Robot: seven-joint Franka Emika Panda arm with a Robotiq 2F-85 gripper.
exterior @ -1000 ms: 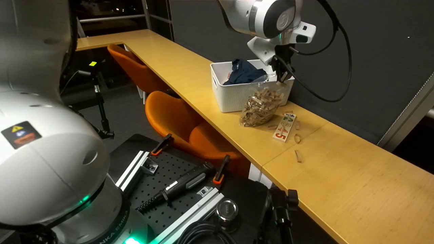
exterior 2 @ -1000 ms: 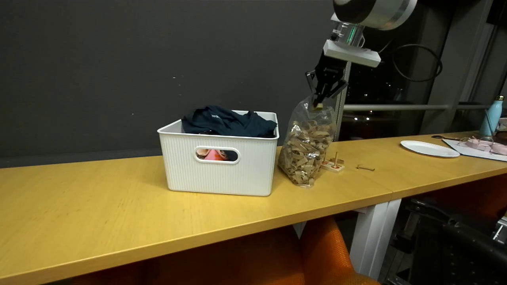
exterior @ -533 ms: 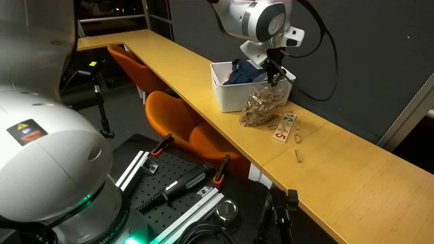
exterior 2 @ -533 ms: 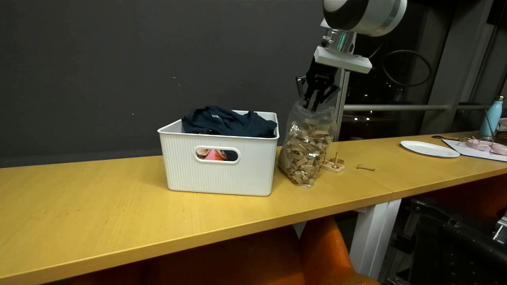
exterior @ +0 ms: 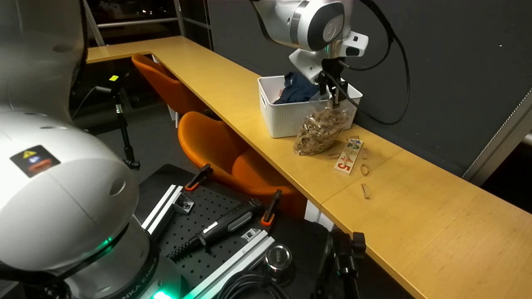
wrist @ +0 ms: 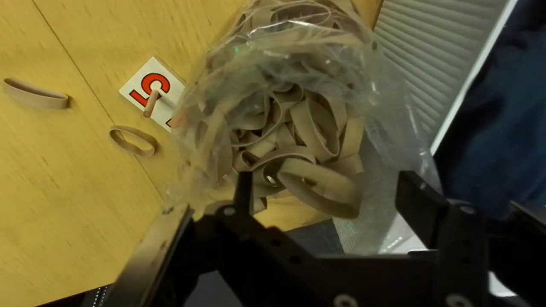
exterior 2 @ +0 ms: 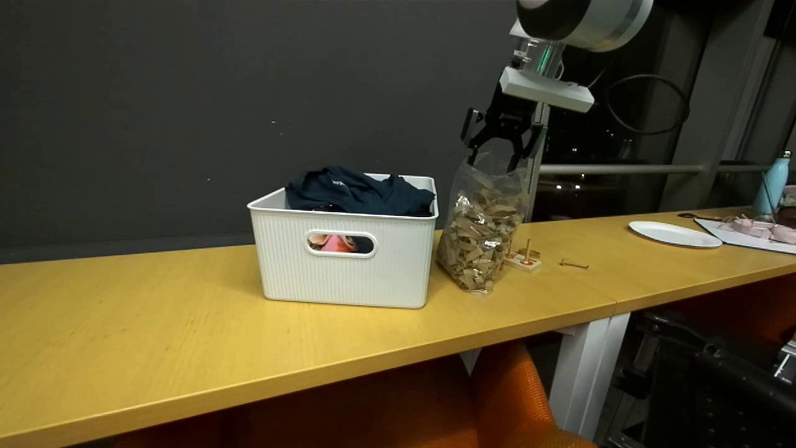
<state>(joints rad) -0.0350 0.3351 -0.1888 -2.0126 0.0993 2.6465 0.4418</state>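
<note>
My gripper (wrist: 325, 179) stands open at the mouth of a clear plastic bag (exterior 2: 476, 242), its fingertips overlapping the bag's upper film in both exterior views. Tan bands (wrist: 294, 119) fill the bag's lower part. In the wrist view one slightly blurred tan band (wrist: 298, 170) shows between the two fingers, apart from both. Whether the fingers touch the film cannot be told. Beside the bag lies a white number board (exterior: 349, 155) with a wooden peg (wrist: 151, 102). Two loose bands, a rounded band (wrist: 132, 140) and a flatter band (wrist: 36, 94), rest on the table near it.
A white bin (exterior 2: 342, 274) holding dark blue cloth (exterior 2: 360, 193) stands right beside the bag on the wooden table (exterior 2: 155, 323). Farther along are a white plate (exterior 2: 675, 234) and a blue bottle (exterior 2: 773, 183). Orange chairs (exterior: 220, 145) stand by the table's edge.
My gripper has shifted a little toward the bin. Its fingers have spread apart, and the tan piece between their tips has been let go.
</note>
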